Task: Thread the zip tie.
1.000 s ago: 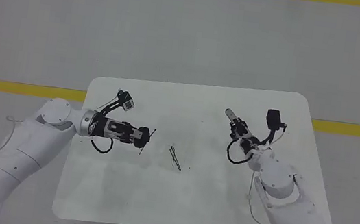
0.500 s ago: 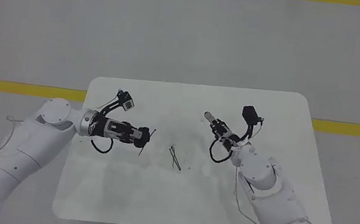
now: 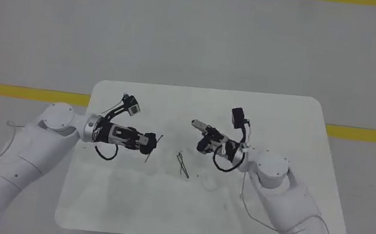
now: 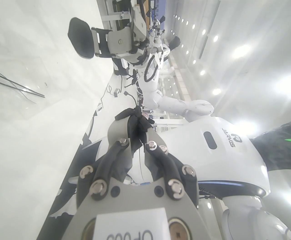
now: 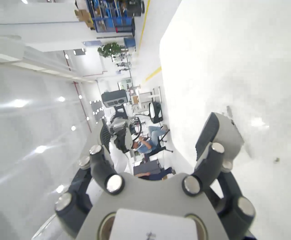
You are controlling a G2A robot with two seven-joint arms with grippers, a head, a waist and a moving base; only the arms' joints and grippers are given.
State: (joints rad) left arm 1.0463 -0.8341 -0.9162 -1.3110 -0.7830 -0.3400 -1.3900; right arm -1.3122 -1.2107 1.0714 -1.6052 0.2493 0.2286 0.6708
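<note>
Looking down from above, you see the white surface point(image 3: 124, 209) with both arms held over it, one from each side. Your left tool point(image 3: 148, 141) sits left of centre, pointing toward the right. Its fingers are pinched narrow on a black zip tie point(image 3: 153, 148). The tie lies crosswise at the fingertips as a thin dark line, one end toward the far side and the other toward the near side. In the left wrist view, the same tool point(image 4: 136, 118) shows its two fingers drawn together on something dark and bunched at the tips. A thin black strand runs back between the fingers toward the wrist.

Just right of that tool, near the middle of the surface, a few loose zip ties point(image 3: 183, 165) lie flat in a small crossed bundle. They are apart from both tools. The left wrist view shows them too, as thin black lines lying on the white top point(image 4: 20, 87).

Your right tool point(image 3: 200, 132) hangs right of the bundle and a little farther away than it, pointing left toward the other arm. In the right wrist view its fingers stand wide apart point(image 5: 156, 129), and nothing is between them. The two tools face each other across the bundle and do not touch.
</note>
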